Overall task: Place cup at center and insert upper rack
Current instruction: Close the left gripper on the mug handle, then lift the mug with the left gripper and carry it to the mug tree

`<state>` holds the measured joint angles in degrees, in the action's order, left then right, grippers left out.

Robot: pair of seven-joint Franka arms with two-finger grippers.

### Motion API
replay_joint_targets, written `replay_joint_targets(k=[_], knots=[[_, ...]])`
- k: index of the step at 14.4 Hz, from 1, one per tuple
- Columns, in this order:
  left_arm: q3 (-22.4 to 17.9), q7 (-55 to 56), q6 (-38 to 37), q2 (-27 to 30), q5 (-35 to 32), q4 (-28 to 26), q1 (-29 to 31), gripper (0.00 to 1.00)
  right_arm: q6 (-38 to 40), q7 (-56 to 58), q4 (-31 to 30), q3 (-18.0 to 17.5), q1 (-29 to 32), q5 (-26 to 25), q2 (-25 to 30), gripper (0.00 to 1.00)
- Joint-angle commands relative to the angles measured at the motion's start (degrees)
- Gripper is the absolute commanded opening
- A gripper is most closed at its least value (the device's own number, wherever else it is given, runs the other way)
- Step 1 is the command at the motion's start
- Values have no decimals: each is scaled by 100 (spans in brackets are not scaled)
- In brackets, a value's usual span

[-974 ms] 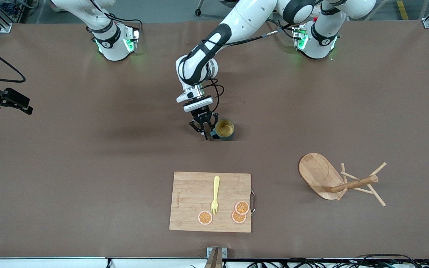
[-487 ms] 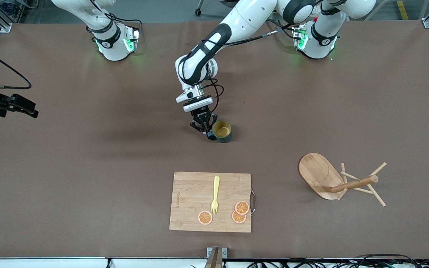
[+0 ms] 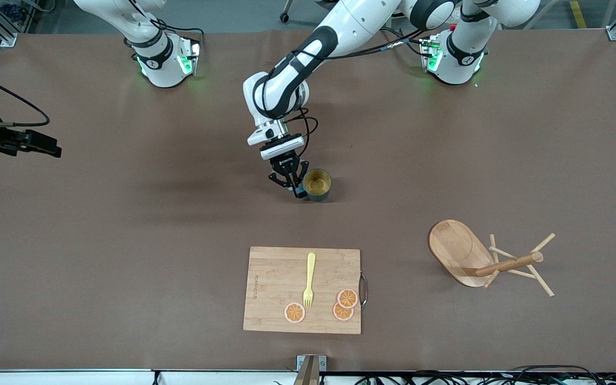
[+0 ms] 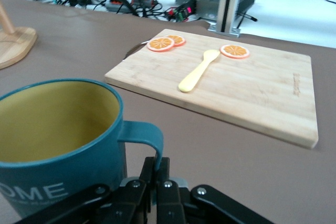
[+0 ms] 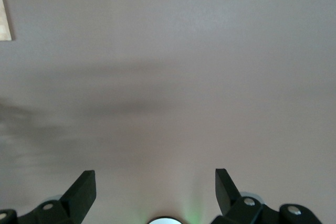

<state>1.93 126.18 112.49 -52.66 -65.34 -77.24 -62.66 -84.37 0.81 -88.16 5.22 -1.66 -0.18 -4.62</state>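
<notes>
Brown paper-covered surface [image 3: 126, 256] on my feed. The dark teal cup with the mustard-yellow inside [image 3: 317, 185] sits upright about mid-surface, and my left tool [image 3: 290, 184] is clamped on its little side handle, fingers [image 4: 156, 174] pinched together around it. The light wooden mug-tree rack with the oval base [image 3: 487, 260] lies tipped over near the left arm's end, nearer the front camera. The right tool [image 5: 155, 190] hangs open over bare surface at the right arm's end.
</notes>
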Motion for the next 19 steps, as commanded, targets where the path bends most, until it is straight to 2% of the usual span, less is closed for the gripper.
replay_joint_targets(k=[1,3,6,9,14,16,19], knots=[[9,-418,27,598,809,-107,193,0,0,-28,97,-21,43,-43,-422,100],[9,-445,-25,949,1276,-150,403,0,-349,-19,350,-4,113,-8,-820,100],[18,-445,-52,1546,2004,-361,658,0,-1421,-19,387,-13,78,-78,-856,100],[27,-681,-52,2101,2743,-555,992,0,-1503,-19,413,-4,78,-113,-821,100],[53,-1936,115,3032,4298,-827,1914,0,-1503,-37,826,-13,70,-26,-760,100],[53,-2692,185,3349,5150,-906,2423,0,-1529,-28,827,-13,78,-17,-611,100],[53,-3414,369,3718,6030,-1152,3048,0,-1215,-11,652,-21,70,-17,-269,100]])
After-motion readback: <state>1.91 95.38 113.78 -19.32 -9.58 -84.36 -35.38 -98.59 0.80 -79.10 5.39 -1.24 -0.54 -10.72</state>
